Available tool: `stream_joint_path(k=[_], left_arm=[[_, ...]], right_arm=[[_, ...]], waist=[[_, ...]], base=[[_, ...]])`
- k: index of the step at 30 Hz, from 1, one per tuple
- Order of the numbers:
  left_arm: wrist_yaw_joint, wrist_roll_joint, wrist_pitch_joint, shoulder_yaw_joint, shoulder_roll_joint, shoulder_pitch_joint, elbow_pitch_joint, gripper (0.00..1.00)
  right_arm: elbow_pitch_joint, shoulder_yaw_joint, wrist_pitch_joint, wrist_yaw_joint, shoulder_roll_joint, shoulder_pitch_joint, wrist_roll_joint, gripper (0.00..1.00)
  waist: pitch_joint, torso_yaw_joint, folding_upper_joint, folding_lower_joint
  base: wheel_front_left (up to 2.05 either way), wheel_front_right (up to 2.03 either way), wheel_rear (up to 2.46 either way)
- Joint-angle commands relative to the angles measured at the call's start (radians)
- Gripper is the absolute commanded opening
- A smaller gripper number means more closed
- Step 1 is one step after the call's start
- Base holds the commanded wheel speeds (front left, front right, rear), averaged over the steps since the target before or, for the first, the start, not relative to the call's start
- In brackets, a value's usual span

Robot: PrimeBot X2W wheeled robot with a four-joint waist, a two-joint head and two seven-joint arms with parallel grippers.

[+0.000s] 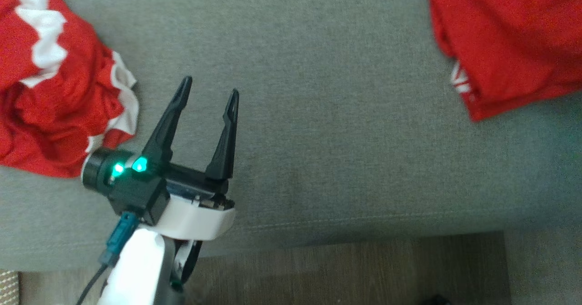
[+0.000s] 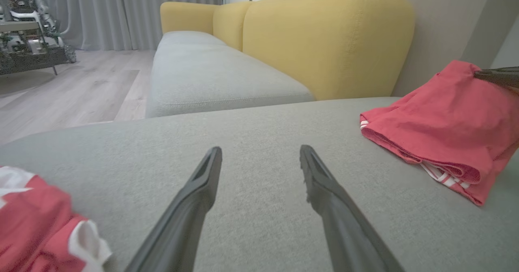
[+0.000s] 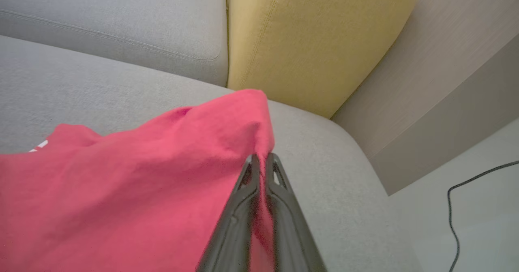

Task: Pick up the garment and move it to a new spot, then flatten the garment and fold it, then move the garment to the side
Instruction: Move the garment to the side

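On the grey cushion (image 3: 81, 81), right jaws pinch the red garment (image 3: 121, 191).

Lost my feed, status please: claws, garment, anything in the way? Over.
Left claw open over gray cushion. Right claw shut on folded red garment, at its edge. Crumpled red-and-white garment lies left of left claw.

The red garment (image 1: 509, 37) runs off the head view's top and right edges. The red-and-white heap (image 1: 54, 91) is cut at left.
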Motion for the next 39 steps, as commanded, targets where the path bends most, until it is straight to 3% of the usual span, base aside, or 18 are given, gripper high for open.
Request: stream_joint_path(k=[1,11,19,20,21,29,39], left_arm=[[-0.008,0.01,-0.005,0.03,0.005,-0.026,-0.043,1.0],[-0.027,0.021,-0.005,0.02,0.014,-0.075,-0.082,1.0],[-0.034,0.02,-0.005,0.015,0.016,-0.092,-0.083,1.0],[-0.034,0.019,-0.005,0.015,0.015,-0.093,-0.081,1.0],[-0.035,0.016,-0.005,0.014,0.015,-0.094,-0.077,1.0],[-0.018,0.012,-0.005,0.01,0.008,-0.08,-0.056,1.0],[0.033,-0.029,-0.005,0.04,0.001,0.019,0.018,1.0]], right_arm=[[-0.048,0.002,0.007,-0.001,-0.028,-0.023,-0.006,0.0],[-0.171,-0.057,0.052,-0.001,-0.068,-0.064,-0.069,0.0],[-0.231,-0.108,0.048,-0.001,-0.044,-0.061,-0.183,0.0],[-0.233,-0.115,0.044,-0.001,-0.038,-0.061,-0.197,0.3],[-0.236,-0.124,0.027,-0.001,-0.027,-0.061,-0.231,1.0],[-0.203,-0.091,-0.049,-0.001,0.04,-0.024,-0.334,1.0],[-0.013,0.029,-0.279,-0.001,0.235,0.116,-0.224,1.0]], waist=[[0.042,-0.03,0.0,-0.0002],[0.121,-0.065,0.0,-0.0002],[0.136,-0.059,0.0,-0.0002],[0.135,-0.057,0.0,-0.0002],[0.129,-0.05,0.0,-0.0002],[0.049,-0.006,0.0,-0.0002],[-0.168,0.081,0.0,-0.0002]], base=[[0.0,0.0,0.0],[0.0,0.0,0.0],[0.0,0.0,0.0],[0.0,0.0,0.0],[0.0,0.0,0.0],[0.0,0.0,0.0],[0.0,0.0,0.0]])
